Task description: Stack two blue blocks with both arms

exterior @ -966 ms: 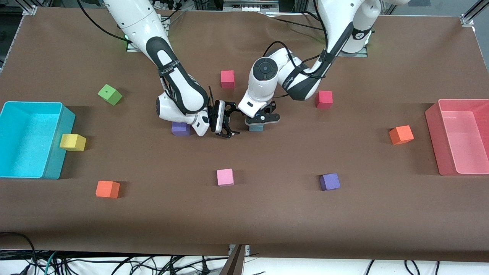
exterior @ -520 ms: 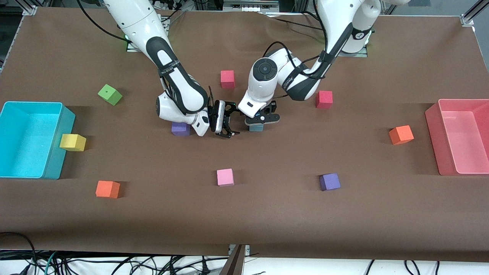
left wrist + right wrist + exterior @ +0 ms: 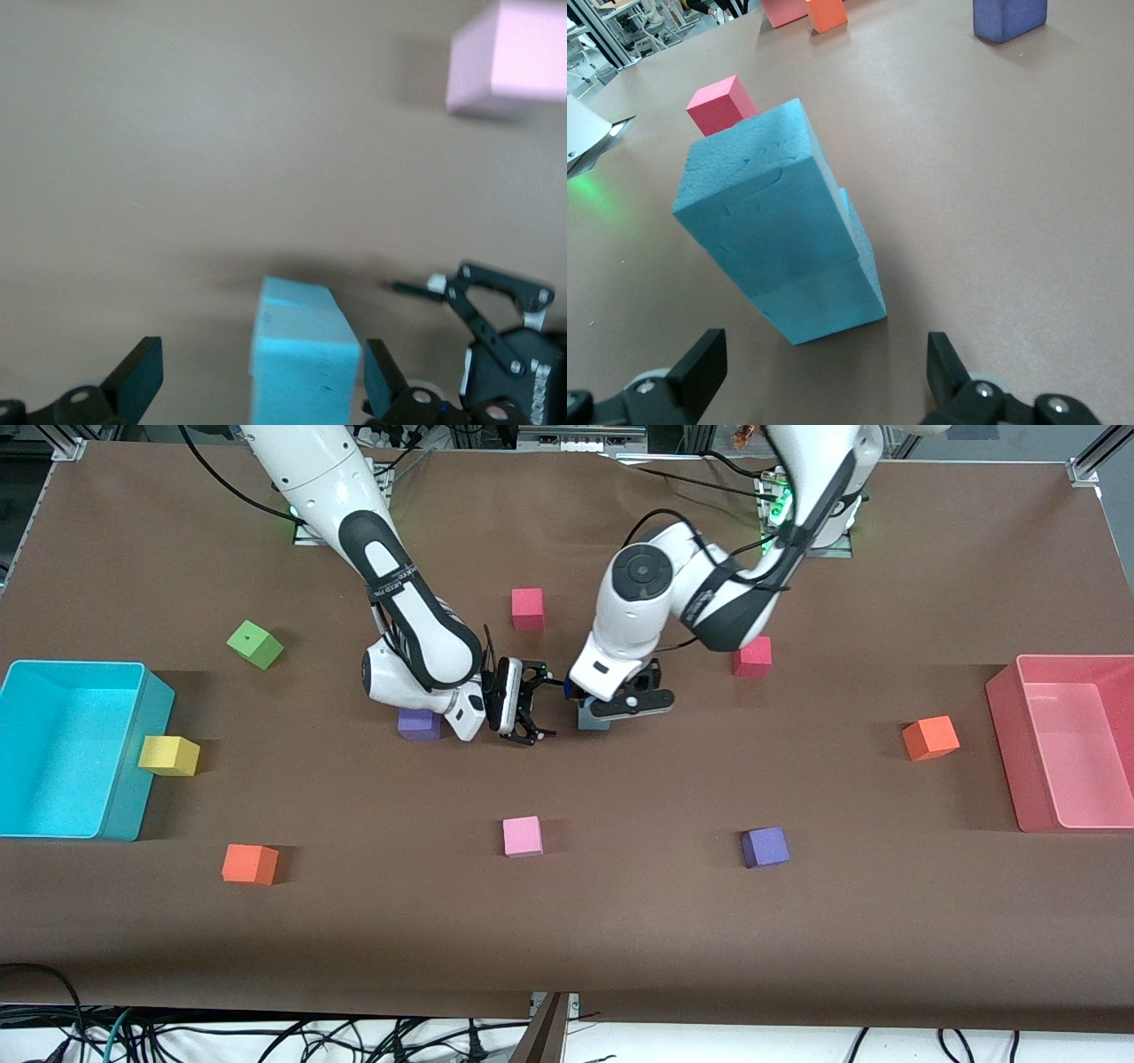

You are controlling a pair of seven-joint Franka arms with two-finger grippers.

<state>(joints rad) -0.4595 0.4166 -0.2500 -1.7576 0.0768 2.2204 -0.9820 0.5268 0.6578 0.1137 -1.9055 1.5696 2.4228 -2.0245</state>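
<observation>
Left hand [image 3: 620,701] open over stacked blue blocks [image 3: 780,235], empty; right hand [image 3: 530,707] open beside them, empty. Could topple if clipped.

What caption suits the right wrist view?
Two light-blue foam cubes stacked on the brown table, open right gripper facing them.

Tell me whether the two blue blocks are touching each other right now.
Touching. The right wrist view shows the upper blue block resting directly on the lower blue block, slightly offset, with no gap between them.
</observation>
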